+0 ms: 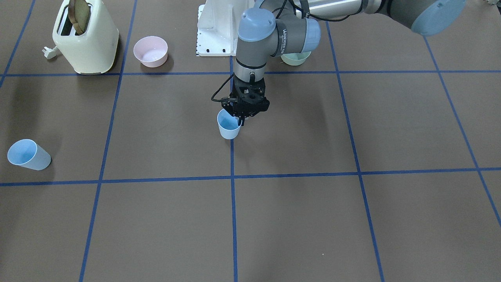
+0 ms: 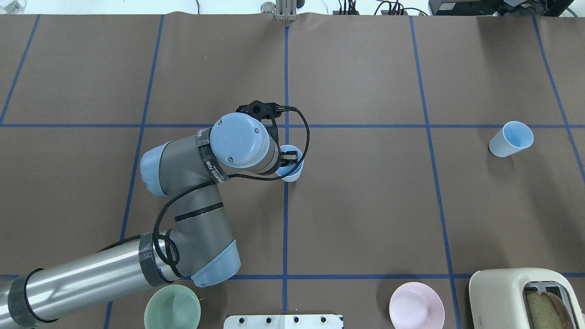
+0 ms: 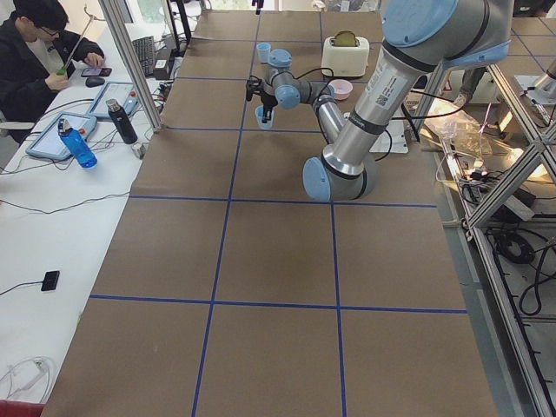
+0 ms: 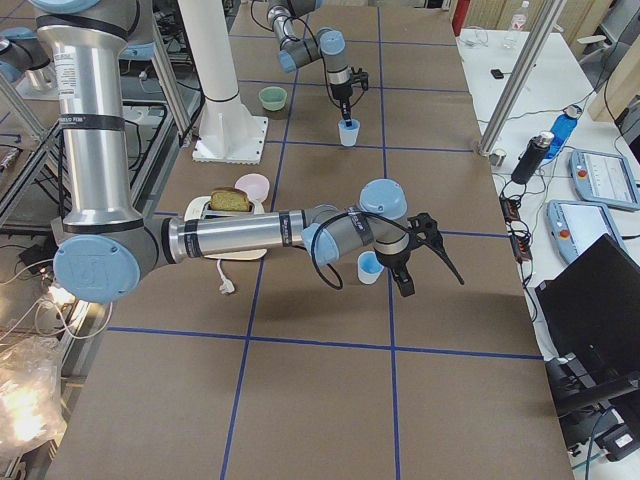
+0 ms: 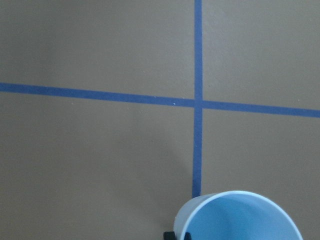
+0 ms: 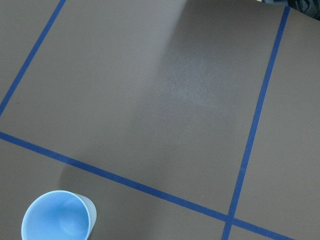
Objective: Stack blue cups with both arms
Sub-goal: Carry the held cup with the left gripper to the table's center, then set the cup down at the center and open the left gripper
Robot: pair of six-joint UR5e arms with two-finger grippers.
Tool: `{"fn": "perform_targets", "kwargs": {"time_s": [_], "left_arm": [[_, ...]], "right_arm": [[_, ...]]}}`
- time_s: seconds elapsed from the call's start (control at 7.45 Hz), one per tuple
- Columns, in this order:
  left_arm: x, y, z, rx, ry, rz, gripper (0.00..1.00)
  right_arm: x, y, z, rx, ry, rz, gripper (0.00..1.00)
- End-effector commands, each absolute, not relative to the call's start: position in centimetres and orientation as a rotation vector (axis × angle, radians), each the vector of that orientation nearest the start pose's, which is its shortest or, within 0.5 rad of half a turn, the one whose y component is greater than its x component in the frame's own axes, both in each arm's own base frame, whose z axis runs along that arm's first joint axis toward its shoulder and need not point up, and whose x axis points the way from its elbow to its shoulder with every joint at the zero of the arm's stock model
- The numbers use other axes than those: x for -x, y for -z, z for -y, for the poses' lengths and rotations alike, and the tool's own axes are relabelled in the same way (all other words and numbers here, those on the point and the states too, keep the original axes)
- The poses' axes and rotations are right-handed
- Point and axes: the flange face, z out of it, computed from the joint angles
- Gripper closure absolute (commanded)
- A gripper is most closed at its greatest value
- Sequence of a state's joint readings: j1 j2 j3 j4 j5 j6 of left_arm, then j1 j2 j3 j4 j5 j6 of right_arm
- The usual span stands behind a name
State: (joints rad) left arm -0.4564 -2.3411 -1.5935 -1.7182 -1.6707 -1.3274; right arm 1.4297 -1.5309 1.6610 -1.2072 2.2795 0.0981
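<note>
One blue cup (image 1: 228, 128) stands upright at the table's middle on a blue tape line, and shows in the overhead view (image 2: 292, 173) too. My left gripper (image 1: 242, 118) points down at its rim, one finger inside and one outside, shut on the cup wall. The left wrist view shows that cup's rim (image 5: 240, 217) at the bottom edge. The second blue cup (image 2: 511, 139) stands far to my right, also seen at the front-facing view's left (image 1: 28, 155). My right gripper (image 4: 432, 287) shows only in the exterior right view, beside that cup (image 4: 369, 266); it is wide open.
A cream toaster (image 1: 86, 39) with toast, a pink bowl (image 1: 150, 51) and a green bowl (image 1: 295, 58) stand along the robot's side of the table, around the white base block (image 1: 215, 31). An operator (image 3: 35, 52) sits beyond the far edge.
</note>
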Motion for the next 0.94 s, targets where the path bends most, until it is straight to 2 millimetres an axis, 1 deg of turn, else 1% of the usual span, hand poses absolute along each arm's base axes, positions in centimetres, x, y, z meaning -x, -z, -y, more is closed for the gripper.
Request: {"fn": "perform_targets", "kwargs": {"time_s": [0.0,0.13,0.27,0.54,0.67,0.81], "left_arm": [[-58.9,-16.9,41.7,-0.237,0.140,-0.908,0.98],[-59.2,-17.0,41.5,-0.235,0.135,-0.907,0.85],[-59.5,-17.2,41.2,-0.232,0.131,-0.903,0.77],[-59.8,-17.5,41.3,-0.241,0.135,-0.891,0.74],[-59.2,-16.8,41.3,-0.247,0.134,-0.909,0.48],[-57.6,-15.0,41.1,-0.262,0.134,-0.950,0.24]], "right_arm": [[0.7,-55.6,53.4,-0.386,0.215,0.746,0.00],[0.7,-55.6,53.4,-0.386,0.215,0.746,0.00],[0.7,-55.6,53.4,-0.384,0.214,0.746,0.00],[0.7,-55.7,53.4,-0.384,0.214,0.746,0.00],[0.6,-55.6,53.4,-0.385,0.213,0.746,0.00],[0.7,-55.7,53.4,-0.384,0.214,0.746,0.00]]}}
